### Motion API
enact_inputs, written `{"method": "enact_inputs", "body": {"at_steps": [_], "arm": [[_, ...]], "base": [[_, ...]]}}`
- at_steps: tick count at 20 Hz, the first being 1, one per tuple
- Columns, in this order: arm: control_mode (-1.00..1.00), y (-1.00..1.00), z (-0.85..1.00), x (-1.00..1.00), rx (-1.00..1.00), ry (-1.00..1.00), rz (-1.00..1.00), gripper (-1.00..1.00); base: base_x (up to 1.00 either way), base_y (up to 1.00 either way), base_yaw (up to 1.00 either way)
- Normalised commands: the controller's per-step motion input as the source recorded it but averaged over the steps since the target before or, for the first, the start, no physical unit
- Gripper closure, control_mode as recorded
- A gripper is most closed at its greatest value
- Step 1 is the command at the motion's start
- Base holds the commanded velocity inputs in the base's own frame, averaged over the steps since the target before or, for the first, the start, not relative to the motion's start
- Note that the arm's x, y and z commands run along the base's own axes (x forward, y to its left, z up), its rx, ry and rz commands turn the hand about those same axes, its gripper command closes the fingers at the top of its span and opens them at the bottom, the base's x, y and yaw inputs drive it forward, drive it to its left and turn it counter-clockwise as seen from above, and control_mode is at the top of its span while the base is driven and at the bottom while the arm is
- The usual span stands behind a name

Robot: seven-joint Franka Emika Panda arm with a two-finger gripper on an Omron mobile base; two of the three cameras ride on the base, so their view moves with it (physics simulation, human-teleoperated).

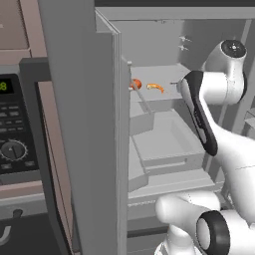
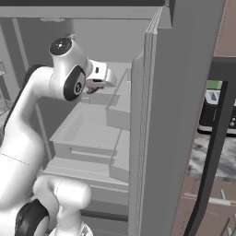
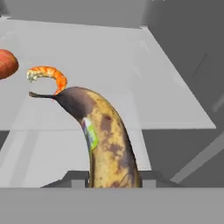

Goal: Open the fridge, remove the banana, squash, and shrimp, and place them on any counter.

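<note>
— Kitchen, sim render. Where's the banana (image 3: 107,144)?

— Inside the fridge (image 1: 89,124), doors swung open. Hand view: banana rises from between the claw (image 3: 113,180) tips, dark stem end up, brown-spotted skin, small sticker on it. Claw's clamped on its lower end.

— Other stuff nearby?

— Shrimp (image 3: 47,75), orange, curled, lies on the grey fridge shelf (image 3: 131,78) just behind the stem tip. Round red-orange item (image 3: 6,63) at left edge of hand view, partly cut off; can't tell what it is. Both sit on same shelf in left base view too.

— Arm?

— Reaches into fridge at shelf height. Grey drawer (image 1: 167,144) below shelf. Microwave w/ knob and keypad (image 1: 15,134) left of fridge; marbled table (image 2: 205,156) past right door.
</note>
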Motion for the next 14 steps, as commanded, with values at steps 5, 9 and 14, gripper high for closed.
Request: {"method": "enact_inputs", "body": {"at_steps": [5,9,14], "arm": [[-1.0,0.29,-0.03,-1.0,0.0,0.03,0.0,1.0],[-1.0,0.12,-0.5,-1.0,0.0,-0.06,0.0,1.0],[-1.0,0.0,-0.11,-1.0,0.0,-0.04,0.0,1.0]], "base": [[0.0,0.0,0.0],[0.0,0.0,0.0],[0.0,0.0,0.0]]}}
